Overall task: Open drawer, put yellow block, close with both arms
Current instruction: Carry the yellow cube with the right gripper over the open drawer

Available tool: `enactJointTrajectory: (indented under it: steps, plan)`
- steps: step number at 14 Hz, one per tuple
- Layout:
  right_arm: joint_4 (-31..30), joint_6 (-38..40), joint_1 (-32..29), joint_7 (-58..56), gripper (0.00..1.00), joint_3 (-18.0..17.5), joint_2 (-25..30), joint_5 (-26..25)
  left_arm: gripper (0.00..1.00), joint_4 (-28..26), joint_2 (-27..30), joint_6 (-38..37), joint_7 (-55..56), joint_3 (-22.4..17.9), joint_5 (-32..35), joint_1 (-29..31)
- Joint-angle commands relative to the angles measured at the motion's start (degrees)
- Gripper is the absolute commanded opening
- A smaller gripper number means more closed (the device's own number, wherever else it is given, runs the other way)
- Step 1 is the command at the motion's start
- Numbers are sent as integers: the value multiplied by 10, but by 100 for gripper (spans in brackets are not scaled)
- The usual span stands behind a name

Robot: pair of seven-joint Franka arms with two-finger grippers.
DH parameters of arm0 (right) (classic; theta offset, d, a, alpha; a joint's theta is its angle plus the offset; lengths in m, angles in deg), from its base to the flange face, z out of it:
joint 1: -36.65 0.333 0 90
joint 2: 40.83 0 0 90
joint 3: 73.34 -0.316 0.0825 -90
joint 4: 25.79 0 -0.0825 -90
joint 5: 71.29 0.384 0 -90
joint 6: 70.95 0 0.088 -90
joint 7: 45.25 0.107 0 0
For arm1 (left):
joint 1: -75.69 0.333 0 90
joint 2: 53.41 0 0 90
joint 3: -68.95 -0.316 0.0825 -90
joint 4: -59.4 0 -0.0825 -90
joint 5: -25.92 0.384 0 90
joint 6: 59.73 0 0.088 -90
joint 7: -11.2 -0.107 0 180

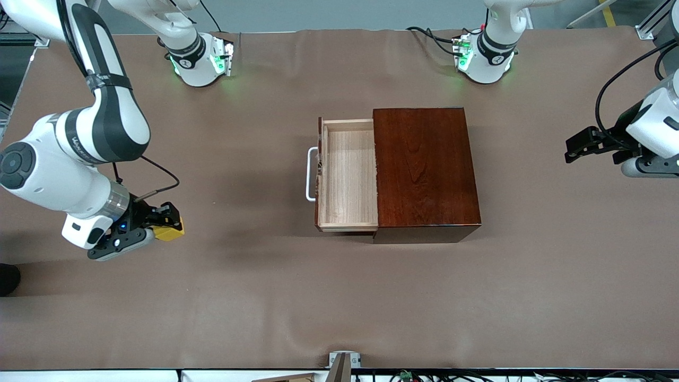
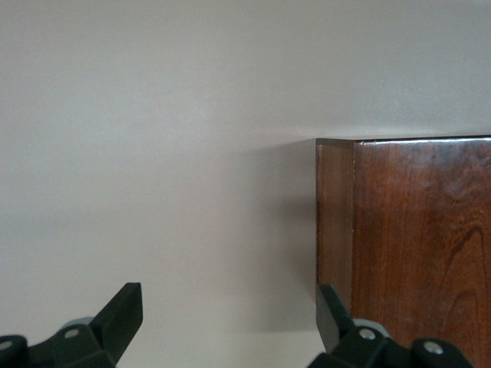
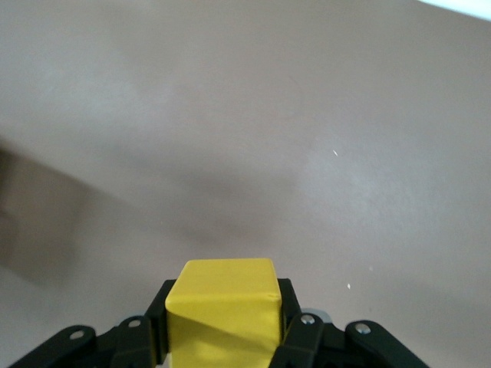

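The drawer [image 1: 348, 175] stands pulled out of the dark casing [image 1: 426, 168] toward the right arm's end, its pale wood tray bare, its white handle [image 1: 310, 174] in front. My right gripper [image 1: 171, 225] is shut on the yellow block [image 1: 170, 232] over the cloth at the right arm's end of the table. In the right wrist view the yellow block [image 3: 222, 310] sits squeezed between both black fingers [image 3: 285, 303]. My left gripper [image 1: 571, 150] waits open at the left arm's end. Nothing lies between its fingers [image 2: 123, 313] in the left wrist view, and the casing [image 2: 414, 238] shows past one fingertip.
A brown cloth [image 1: 339, 297] covers the table. The two arm bases [image 1: 201, 61] [image 1: 485, 55] stand along the edge farthest from the front camera. A small bracket [image 1: 344, 363] sits at the nearest edge.
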Motion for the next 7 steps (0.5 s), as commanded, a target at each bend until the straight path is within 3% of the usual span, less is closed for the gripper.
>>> enactJointTrajectory:
  steps: [1, 4, 7]
  plan:
    - [-3, 6, 20, -91, 0, -4, 16, 16, 100, -8, 5, 9, -7, 1, -6, 4]
    - [5, 6, 63, -175, 0, -5, 14, 17, 100, -10, 7, 6, -7, 2, -6, 3]
    - [10, -1, 127, -186, 0, -4, 10, 17, 100, -9, 8, 4, -7, 1, -7, 5]
